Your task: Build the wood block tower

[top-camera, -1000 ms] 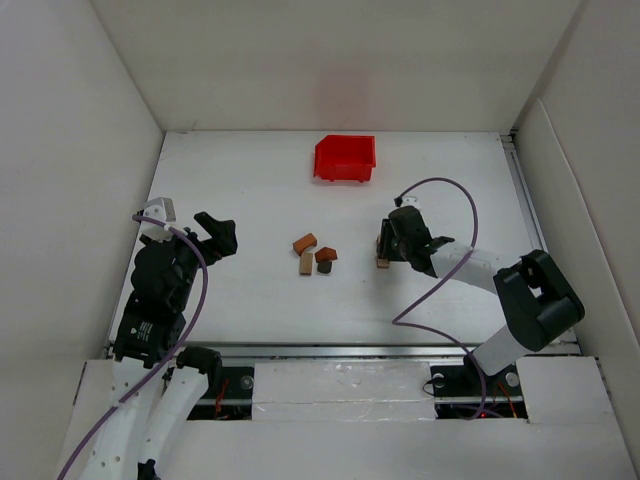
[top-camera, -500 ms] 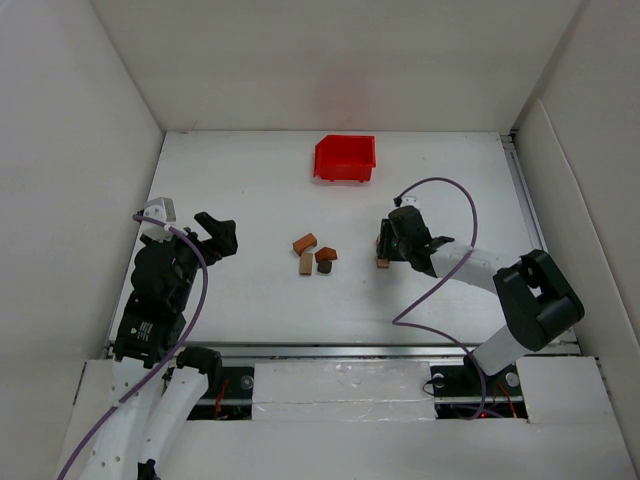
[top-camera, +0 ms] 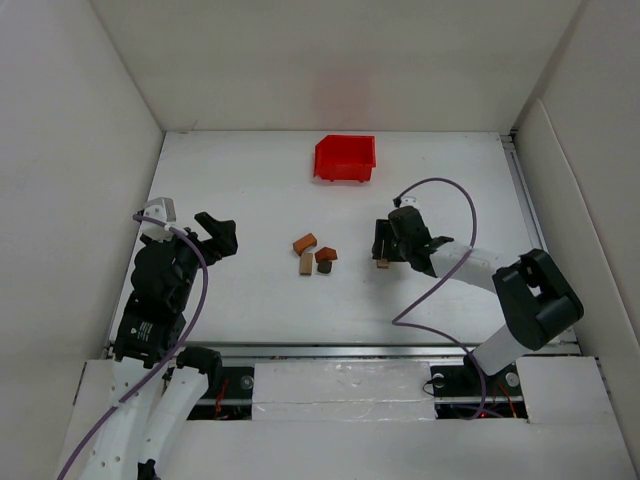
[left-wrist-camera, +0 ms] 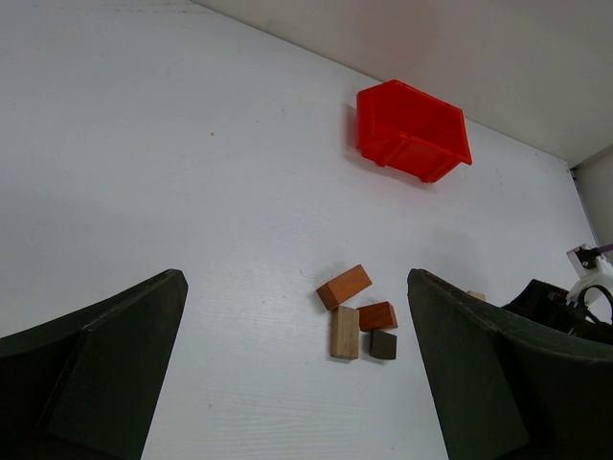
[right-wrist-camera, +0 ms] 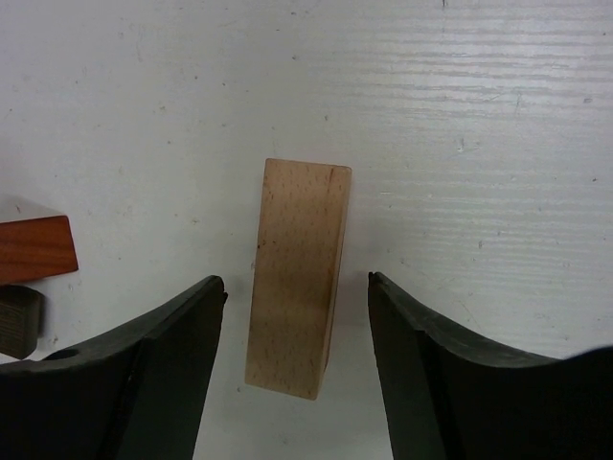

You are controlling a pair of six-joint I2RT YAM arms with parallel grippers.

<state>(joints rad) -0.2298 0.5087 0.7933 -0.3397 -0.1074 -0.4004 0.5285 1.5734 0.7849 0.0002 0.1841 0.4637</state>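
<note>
A cluster of small wooden blocks lies mid-table: an orange-brown block [top-camera: 304,242] [left-wrist-camera: 344,287], a light tan block [top-camera: 306,263] [left-wrist-camera: 344,332], a reddish-brown block [top-camera: 326,254] [left-wrist-camera: 377,315] and a small dark brown block [top-camera: 324,267] [left-wrist-camera: 383,344]. Another light tan block [top-camera: 382,263] [right-wrist-camera: 298,277] lies flat to their right. My right gripper [top-camera: 383,250] [right-wrist-camera: 296,281] is open, low over this block, with one finger on each side and gaps to both. My left gripper [top-camera: 215,235] [left-wrist-camera: 295,278] is open and empty, left of the cluster.
A red plastic bin [top-camera: 345,158] [left-wrist-camera: 412,130] stands at the back of the table [top-camera: 250,180]. White walls close in the left, right and back. A purple cable [top-camera: 440,185] loops above my right arm.
My right gripper has opened wider over the lone tan block. The blocks and the left arm have not moved.
</note>
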